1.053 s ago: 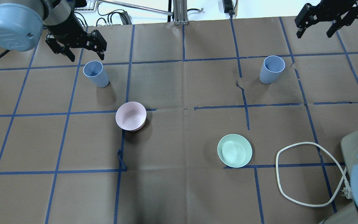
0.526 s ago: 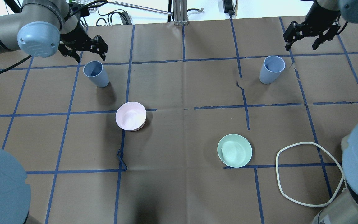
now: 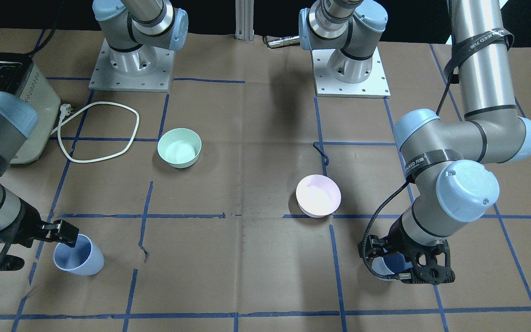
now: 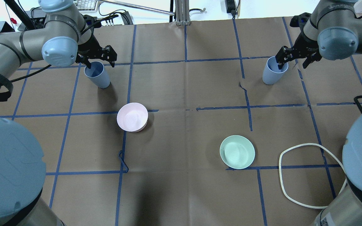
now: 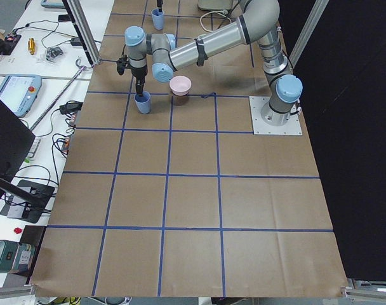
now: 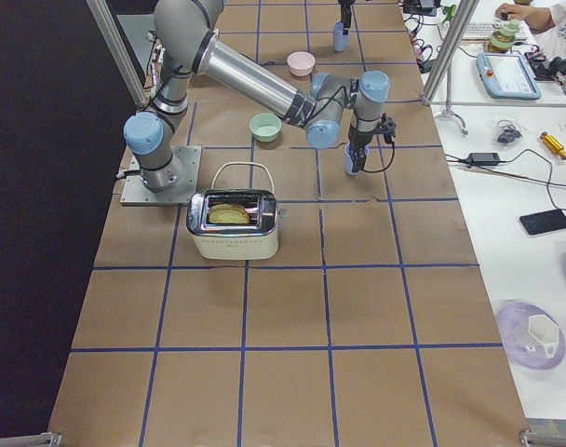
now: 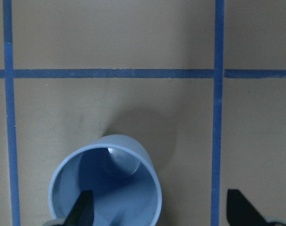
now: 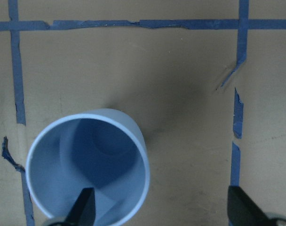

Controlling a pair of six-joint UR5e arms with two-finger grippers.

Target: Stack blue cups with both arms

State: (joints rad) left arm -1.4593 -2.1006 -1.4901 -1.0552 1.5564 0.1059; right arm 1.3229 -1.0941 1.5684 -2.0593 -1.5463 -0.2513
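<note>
Two pale blue cups stand upright and apart at the far side of the table: the left cup [image 4: 97, 77] and the right cup [image 4: 273, 74]. My left gripper [image 4: 101, 60] is open over the left cup [image 7: 105, 181], one finger [image 7: 83, 211] above the opening and the other outside. My right gripper [image 4: 294, 60] is open over the right cup [image 8: 89, 165], one finger [image 8: 84, 208] above the opening and the other outside. In the front-facing view the left gripper [image 3: 413, 268] partly hides its cup [image 3: 393, 263]; the right cup [image 3: 79, 261] shows fully.
A pale pink bowl [image 4: 132, 117] sits left of centre and a mint-green bowl [image 4: 237, 152] right of centre. A white cable loop [image 4: 309, 175] lies near right, leading to a toaster [image 6: 233, 223]. Torn blue tape [image 4: 245, 91] lies beside the right cup.
Both grippers have come down from beyond the cups to just above them. Each now has one finger above a cup's opening. The cups and bowls have not moved.
</note>
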